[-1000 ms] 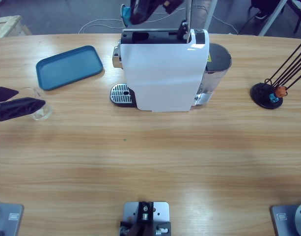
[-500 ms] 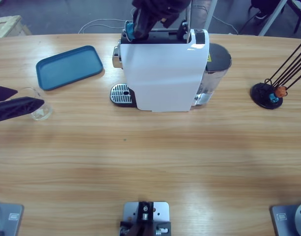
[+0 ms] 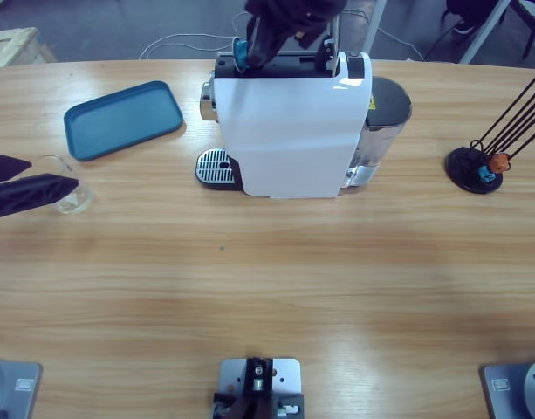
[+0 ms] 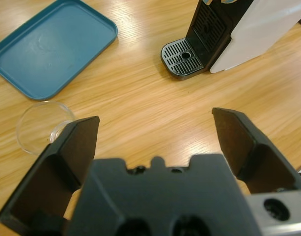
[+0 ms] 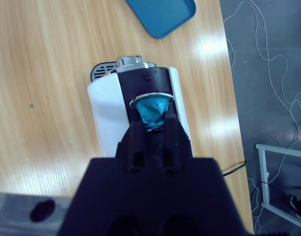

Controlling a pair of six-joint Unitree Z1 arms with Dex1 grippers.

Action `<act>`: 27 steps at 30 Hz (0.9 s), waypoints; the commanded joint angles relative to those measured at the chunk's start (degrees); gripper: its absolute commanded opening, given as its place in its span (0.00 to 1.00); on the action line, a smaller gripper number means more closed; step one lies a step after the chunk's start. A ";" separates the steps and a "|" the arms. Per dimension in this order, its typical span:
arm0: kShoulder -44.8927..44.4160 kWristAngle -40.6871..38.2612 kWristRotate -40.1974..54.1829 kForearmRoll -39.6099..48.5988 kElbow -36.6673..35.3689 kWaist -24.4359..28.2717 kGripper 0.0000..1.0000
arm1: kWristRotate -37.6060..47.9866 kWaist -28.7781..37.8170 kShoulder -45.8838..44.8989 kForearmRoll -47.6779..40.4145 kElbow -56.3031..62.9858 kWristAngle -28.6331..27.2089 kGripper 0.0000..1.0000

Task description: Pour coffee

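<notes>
On your long wooden bench [image 3: 267, 288], the white boxy coffee machine [image 3: 289, 131] has your right hand [image 5: 151, 129] pinching a blue coffee capsule [image 5: 152, 112] over its top slot. Your left hand [image 4: 155, 135] gapes wide beside the clear glass cup [image 4: 40, 125], holding nothing.

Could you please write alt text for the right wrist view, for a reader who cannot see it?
The right gripper holds a blue capsule at the slot on top of the white coffee machine, seen from above. The machine stands on a wooden table, with a corner of a blue tray beyond it and grey floor with cables to the right.
</notes>
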 commanded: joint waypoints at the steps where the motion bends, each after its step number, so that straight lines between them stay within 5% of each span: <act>1: -1.21 -0.52 0.42 -1.00 2.20 0.29 0.99 | -0.81 -0.98 3.83 0.72 0.54 -0.43 0.00; 25: -1.92 -1.04 0.42 -1.56 2.59 0.29 1.00 | -1.16 -0.10 9.07 6.66 -5.40 0.42 0.00; 26: -1.97 -1.04 0.42 -1.58 2.57 0.29 1.00 | -1.16 -0.10 9.07 6.86 -5.40 0.31 0.01; 27: -2.00 -1.04 0.42 -1.62 2.64 0.29 1.00 | -1.14 -0.10 9.10 7.16 -5.45 0.15 0.22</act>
